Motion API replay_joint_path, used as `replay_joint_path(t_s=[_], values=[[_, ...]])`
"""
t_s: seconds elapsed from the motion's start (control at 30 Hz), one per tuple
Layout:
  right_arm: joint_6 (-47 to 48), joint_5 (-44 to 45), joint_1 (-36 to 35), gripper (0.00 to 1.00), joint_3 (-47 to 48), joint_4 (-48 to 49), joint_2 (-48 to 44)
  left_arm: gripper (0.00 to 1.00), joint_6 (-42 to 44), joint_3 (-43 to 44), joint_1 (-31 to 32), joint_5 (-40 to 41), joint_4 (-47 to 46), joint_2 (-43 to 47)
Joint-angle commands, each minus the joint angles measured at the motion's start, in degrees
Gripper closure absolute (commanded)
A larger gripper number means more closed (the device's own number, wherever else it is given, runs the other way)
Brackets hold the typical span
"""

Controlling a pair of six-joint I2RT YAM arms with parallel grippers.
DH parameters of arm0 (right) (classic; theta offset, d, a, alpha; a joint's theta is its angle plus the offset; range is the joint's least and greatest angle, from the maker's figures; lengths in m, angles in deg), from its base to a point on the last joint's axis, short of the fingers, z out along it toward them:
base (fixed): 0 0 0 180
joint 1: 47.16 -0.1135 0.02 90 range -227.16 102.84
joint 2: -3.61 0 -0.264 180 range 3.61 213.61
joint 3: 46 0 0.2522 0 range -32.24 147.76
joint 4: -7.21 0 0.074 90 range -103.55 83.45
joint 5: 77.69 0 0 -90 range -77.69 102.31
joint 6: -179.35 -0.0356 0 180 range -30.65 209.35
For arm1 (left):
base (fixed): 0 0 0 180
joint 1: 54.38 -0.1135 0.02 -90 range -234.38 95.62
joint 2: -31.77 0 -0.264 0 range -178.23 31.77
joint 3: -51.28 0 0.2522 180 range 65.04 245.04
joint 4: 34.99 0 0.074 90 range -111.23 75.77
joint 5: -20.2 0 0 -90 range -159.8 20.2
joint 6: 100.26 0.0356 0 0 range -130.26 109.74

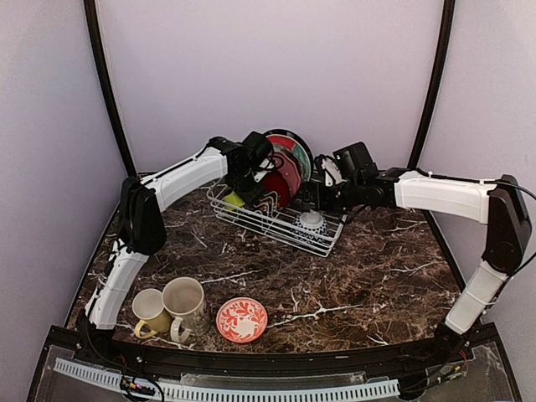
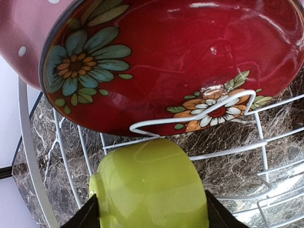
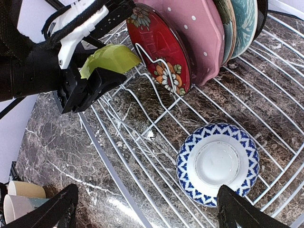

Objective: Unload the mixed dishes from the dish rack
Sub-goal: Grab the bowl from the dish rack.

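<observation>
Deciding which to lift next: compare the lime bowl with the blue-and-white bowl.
Colour: the lime bowl is plain; the blue-and-white bowl has a triangle pattern. Pose: the lime bowl lies tilted; the blue-and-white bowl sits upside down. State: the left gripper straddles the lime bowl; the open right gripper is clear of the blue-and-white bowl. Both sit in the dish rack.

Plates [image 1: 285, 172] stand in the rack [image 1: 276, 224] behind; two mugs [image 1: 184, 301] and a bowl [image 1: 242, 320] sit before it.
</observation>
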Motion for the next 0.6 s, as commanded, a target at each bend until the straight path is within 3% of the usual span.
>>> replay_joint_path(t_s=[0.0, 0.2, 0.57], values=[[-0.62, -0.75, 0.3, 0.01, -1.06, 2.5, -1.72, 0.6, 0.68, 2.24, -0.21, -0.79, 4.01, 3.23], [-1.17, -1.2, 0.34, 0.01, -1.72, 3.3, -1.9, 0.7, 0.17, 2.27, -0.21, -0.58, 3.65, 6.0], [-1.27, -0.85, 0.3, 0.01, -1.82, 3.72, -1.38, 0.74, -2.98, 4.3, 0.28, -0.98, 4.16, 14.28]])
